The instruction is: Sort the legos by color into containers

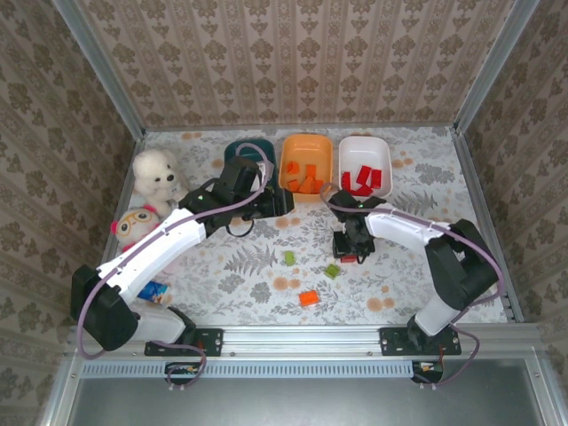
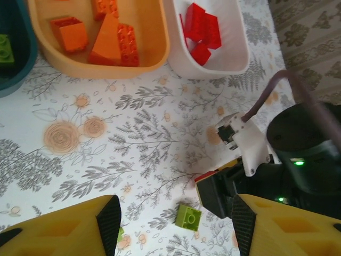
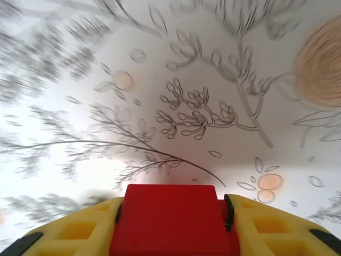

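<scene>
1. A red brick (image 3: 170, 221) is pinched between the yellow fingers of the right gripper (image 3: 174, 205), low over the flowered bench (image 3: 186, 80). Whether it touches the bench cannot be told.
2. The left gripper (image 2: 175, 220) is spread wide, with nothing held between its fingers. It is seen over the bench just in front of the tubs.
3. Three tubs are lined up along the far side of the bench: a teal tub (image 1: 232, 149), partly covered by the left arm, then an orange tub (image 1: 307, 182), then a white tub (image 1: 365, 146).
4. Orange bricks (image 2: 101, 37) are seen in the orange tub, red bricks (image 2: 202, 29) in the white tub, and a light-green brick (image 2: 5, 48) in the teal tub.
5. A green brick (image 1: 288, 257) and a second green brick (image 1: 331, 271) lie loose on the bench beside the right gripper. A loose orange brick (image 1: 308, 298) lies nearer the arm bases.
6. Two plush toys (image 1: 158, 175) are set at the left edge, and a blue card (image 1: 153, 291) lies by the left arm.
</scene>
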You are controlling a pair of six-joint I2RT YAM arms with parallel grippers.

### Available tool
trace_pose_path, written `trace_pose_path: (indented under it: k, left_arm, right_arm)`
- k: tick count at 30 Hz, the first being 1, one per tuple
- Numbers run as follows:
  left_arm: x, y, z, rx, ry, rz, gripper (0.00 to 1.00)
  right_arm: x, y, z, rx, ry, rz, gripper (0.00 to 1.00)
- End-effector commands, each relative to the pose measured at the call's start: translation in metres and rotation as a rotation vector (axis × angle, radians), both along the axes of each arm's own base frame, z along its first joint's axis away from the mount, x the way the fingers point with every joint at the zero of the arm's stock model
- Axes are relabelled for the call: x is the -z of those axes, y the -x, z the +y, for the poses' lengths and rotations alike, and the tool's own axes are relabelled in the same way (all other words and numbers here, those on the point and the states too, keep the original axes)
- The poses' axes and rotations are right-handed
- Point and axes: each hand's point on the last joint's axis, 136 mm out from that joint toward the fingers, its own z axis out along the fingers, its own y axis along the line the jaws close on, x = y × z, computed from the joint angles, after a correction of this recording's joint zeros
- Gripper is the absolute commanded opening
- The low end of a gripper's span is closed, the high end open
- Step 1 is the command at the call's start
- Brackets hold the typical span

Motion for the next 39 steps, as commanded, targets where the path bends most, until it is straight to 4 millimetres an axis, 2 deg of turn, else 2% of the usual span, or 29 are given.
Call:
trace_pose_path:
  k: [1, 5, 8, 11, 14, 18, 20, 26, 31, 34, 39]
  left_arm:
    - [-0.031, -0.007, -0.016, 0.021, 0.099, -0.048, 0.6]
    - [-0.048, -0.022, -0.021, -0.011, 0.18, -0.037, 0.61]
    - [-0.058, -0.039, -0.025, -0.034, 0.24, -0.027, 0.61]
    - [-0.065, -0.057, -0.031, -0.041, 0.27, -0.021, 0.62]
    - [-0.067, -0.078, -0.035, -0.064, 0.314, -0.009, 0.62]
    - [-0.068, -0.1, -0.038, -0.072, 0.333, -0.008, 0.62]
    - [-0.068, -0.104, -0.039, -0.069, 0.323, -0.014, 0.62]
    - [-0.062, -0.102, -0.033, -0.062, 0.284, -0.01, 0.62]
    - [-0.049, -0.095, -0.027, -0.054, 0.239, 0.005, 0.62]
    - [-0.04, -0.091, -0.023, -0.051, 0.208, 0.017, 0.62]
    - [-0.031, -0.082, -0.019, -0.025, 0.158, 0.024, 0.62]
  right_arm:
    - [-0.062, -0.035, -0.009, 0.074, -0.03, -0.16, 0.37]
    - [-0.104, -0.088, -0.021, 0.142, -0.063, -0.29, 0.37]
    - [-0.116, -0.136, -0.03, 0.185, -0.057, -0.358, 0.37]
    - [-0.114, -0.185, -0.042, 0.242, -0.065, -0.405, 0.36]
    - [-0.104, -0.229, -0.057, 0.299, -0.058, -0.425, 0.35]
    - [-0.088, -0.276, -0.067, 0.319, -0.063, -0.459, 0.36]
    - [-0.071, -0.295, -0.071, 0.325, -0.067, -0.45, 0.37]
    - [-0.038, -0.321, -0.076, 0.361, -0.099, -0.39, 0.39]
    - [-0.014, -0.323, -0.071, 0.363, -0.106, -0.315, 0.43]
    - [-0.006, -0.322, -0.071, 0.371, -0.104, -0.285, 0.46]
    - [-0.007, -0.318, -0.075, 0.382, -0.087, -0.267, 0.56]
